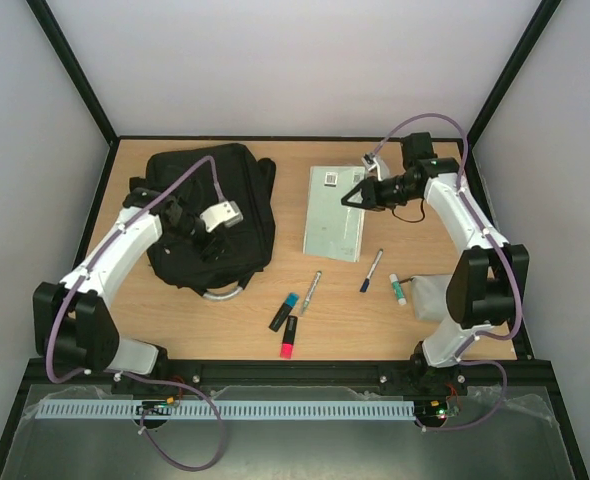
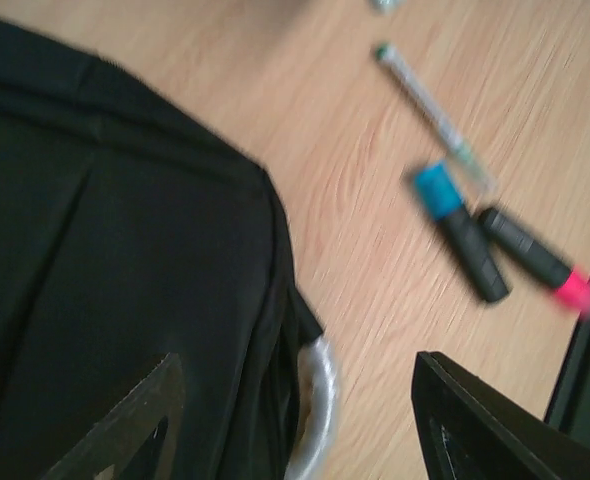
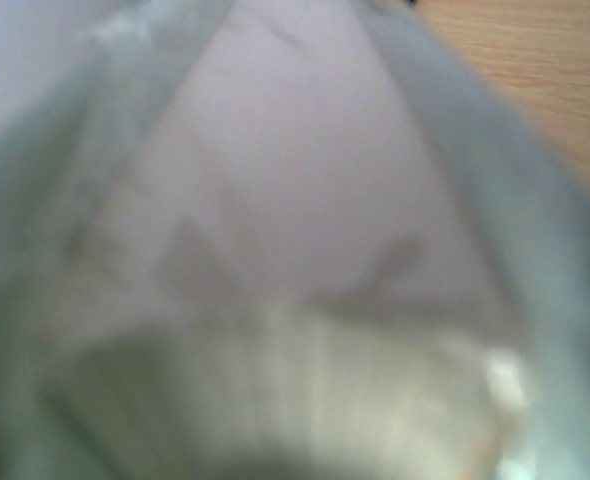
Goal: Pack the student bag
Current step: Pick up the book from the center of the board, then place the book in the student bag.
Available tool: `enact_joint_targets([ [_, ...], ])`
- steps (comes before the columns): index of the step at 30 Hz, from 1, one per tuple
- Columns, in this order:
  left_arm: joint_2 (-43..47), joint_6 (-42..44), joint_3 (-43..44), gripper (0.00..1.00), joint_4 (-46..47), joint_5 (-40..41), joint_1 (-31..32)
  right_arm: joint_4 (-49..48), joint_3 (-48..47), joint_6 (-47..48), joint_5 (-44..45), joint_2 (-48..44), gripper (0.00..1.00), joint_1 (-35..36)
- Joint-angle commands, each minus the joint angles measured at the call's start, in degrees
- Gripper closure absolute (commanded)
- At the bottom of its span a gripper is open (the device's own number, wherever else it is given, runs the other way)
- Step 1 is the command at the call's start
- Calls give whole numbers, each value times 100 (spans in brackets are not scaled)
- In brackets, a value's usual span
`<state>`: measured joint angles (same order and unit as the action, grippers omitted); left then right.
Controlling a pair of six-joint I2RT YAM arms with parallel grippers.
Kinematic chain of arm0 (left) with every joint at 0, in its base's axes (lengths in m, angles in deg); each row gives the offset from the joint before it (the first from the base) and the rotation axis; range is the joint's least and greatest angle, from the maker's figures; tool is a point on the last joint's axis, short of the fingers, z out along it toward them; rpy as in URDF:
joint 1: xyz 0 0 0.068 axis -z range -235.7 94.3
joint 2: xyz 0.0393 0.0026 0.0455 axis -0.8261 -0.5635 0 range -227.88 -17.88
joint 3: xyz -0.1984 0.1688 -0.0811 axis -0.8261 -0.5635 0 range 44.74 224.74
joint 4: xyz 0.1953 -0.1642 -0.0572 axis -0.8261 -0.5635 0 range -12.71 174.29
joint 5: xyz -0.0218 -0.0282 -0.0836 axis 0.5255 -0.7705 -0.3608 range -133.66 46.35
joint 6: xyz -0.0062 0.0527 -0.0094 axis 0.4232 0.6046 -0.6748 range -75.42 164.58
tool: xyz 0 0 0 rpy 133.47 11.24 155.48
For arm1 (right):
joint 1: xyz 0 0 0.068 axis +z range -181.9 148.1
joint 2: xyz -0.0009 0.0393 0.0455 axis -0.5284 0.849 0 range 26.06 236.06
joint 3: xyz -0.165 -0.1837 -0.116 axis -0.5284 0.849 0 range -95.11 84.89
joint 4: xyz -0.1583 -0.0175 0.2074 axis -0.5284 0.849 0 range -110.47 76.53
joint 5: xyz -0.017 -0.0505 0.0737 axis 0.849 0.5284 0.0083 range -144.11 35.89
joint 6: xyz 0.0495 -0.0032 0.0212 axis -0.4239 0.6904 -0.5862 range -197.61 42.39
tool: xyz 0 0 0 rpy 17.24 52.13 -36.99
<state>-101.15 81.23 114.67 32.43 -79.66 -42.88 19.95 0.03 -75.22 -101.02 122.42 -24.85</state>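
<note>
The student bag [image 1: 215, 210] is a large black backpack lying flat at the left; its grey handle [image 1: 225, 293] points to the near side. My left gripper [image 1: 215, 238] hovers over the bag's near end, open and empty. In the left wrist view its fingers [image 2: 495, 430] straddle the bag's edge [image 2: 105, 250] and the handle [image 2: 315, 420]. My right gripper [image 1: 351, 196] is at the top right edge of a pale green notebook [image 1: 335, 215]. The right wrist view is filled by a blurred pale surface [image 3: 295, 200], so its jaws do not show.
Loose on the table near the middle: a silver pen [image 1: 311, 292], a blue pen [image 1: 371, 270], a green-capped stick [image 1: 398, 290], a blue-capped highlighter [image 1: 284, 312] and a pink-capped one [image 1: 290, 337]. A pale pouch [image 1: 430, 297] lies by the right arm. Black frame posts edge the table.
</note>
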Motion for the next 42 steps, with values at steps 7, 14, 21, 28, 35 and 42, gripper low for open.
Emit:
enact_joint_targets([
  [7, 46, 1562, -631, 34, -660, 1237, 154, -113, 475, -57, -380, -587, 99, 0],
  [14, -168, 1512, -985, 35, -492, 1799, 277, -195, 754, -105, -285, -826, 99, 6],
  [21, -167, 1542, -1231, 36, -44, 2230, 265, -301, 1027, -201, -280, -959, 99, 4],
  [28, -260, 1506, -1428, 40, 598, 2495, 266, -299, 1043, -199, -232, -965, 99, 7],
  [35, -479, 1431, -1414, 50, 816, 2261, 323, -288, 1146, -144, -156, -987, 99, 6],
  [42, -652, 1399, -1359, 55, 1068, 2330, 454, -246, 1168, -128, -108, -1028, 99, 0],
])
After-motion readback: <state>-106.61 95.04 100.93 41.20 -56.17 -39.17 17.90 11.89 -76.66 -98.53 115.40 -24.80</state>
